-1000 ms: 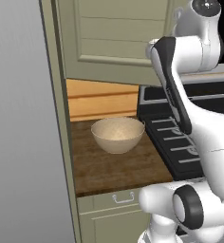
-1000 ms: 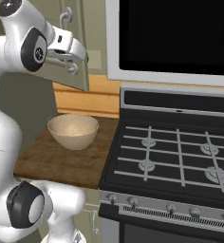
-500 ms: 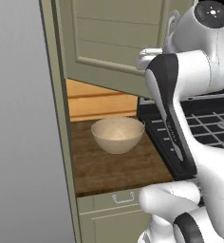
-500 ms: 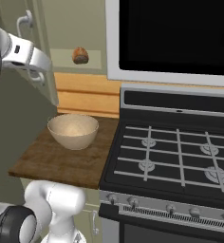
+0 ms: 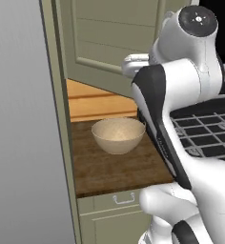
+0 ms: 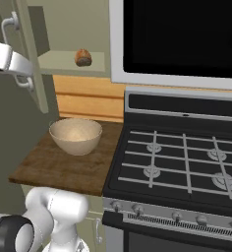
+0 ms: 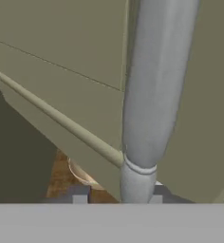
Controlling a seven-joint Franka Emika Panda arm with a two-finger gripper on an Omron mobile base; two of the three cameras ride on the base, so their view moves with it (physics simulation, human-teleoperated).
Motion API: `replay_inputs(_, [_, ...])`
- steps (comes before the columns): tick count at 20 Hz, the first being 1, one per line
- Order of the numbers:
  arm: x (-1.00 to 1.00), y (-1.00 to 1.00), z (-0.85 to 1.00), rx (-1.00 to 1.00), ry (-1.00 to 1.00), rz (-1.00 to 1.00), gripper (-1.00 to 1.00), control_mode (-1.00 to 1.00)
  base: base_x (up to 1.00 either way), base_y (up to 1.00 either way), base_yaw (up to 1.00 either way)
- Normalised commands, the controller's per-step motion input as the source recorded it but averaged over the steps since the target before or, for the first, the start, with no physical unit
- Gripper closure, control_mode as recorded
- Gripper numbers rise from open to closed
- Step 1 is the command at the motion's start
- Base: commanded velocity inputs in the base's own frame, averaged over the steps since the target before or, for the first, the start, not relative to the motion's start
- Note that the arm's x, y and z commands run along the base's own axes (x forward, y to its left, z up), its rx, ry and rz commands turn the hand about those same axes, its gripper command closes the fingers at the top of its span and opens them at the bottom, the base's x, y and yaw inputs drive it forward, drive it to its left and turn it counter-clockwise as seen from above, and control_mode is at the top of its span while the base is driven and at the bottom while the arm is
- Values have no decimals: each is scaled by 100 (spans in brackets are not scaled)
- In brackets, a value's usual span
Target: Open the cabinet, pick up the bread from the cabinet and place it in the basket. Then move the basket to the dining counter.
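From the left base view, the cabinet [image 5: 114, 43] door hangs swung out over the short wooden worktop [image 5: 117, 167], its panelled face turned toward me, and the white arm [image 5: 181, 95] rises in front of the stove [image 5: 205, 138], covering much of it. The basket [image 5: 118, 135] sits upright on that worktop, toward the back, just below the door's lower edge, and a small drawer handle [image 5: 124, 198] shows under the worktop's front lip. From the right base view, the cabinet door [image 6: 32, 59] stands open at the left with its curved silver handle [image 6: 12, 49] on the outer face, and the arm's white wrist [image 6: 7, 59] reaches in from the left edge right at that handle. Inside, the bread [image 6: 82, 57] rests on the beige shelf [image 6: 73, 64], apart from the door and above the basket [image 6: 75, 135], which sits on the worktop [image 6: 59, 167] just beside the stove [image 6: 182, 162]. From the hand view, the silver handle [image 7: 154, 95] fills the middle, running up between the 2 dark fingertips [image 7: 79, 194] of the claw [image 7: 117, 197] at the bottom; the tips sit on either side of the bar's foot, but I cannot tell whether they are pressing on it or have let go. A sliver of the basket [image 7: 80, 173] and brown worktop [image 7: 61, 182] shows below the door edge.
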Motion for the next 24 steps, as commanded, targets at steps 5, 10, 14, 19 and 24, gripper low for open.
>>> replay_inputs(5, [-61, -17, 0, 7, -5, -2, -100, -100, 0, 0, 0])
replay_inputs(10, [-96, -75, 5, 35, -18, 15, -100, -100, 0, 0, 0])
replay_inputs(14, [-30, -89, 2, 47, -11, 30, -100, -100, 0, 0, 0])
replay_inputs(19, [29, -62, 0, 61, 0, 35, -100, -100, 0, 0, 0])
replay_inputs(24, [74, -29, 0, 41, 8, 22, -100, -100, 0, 0, 0])
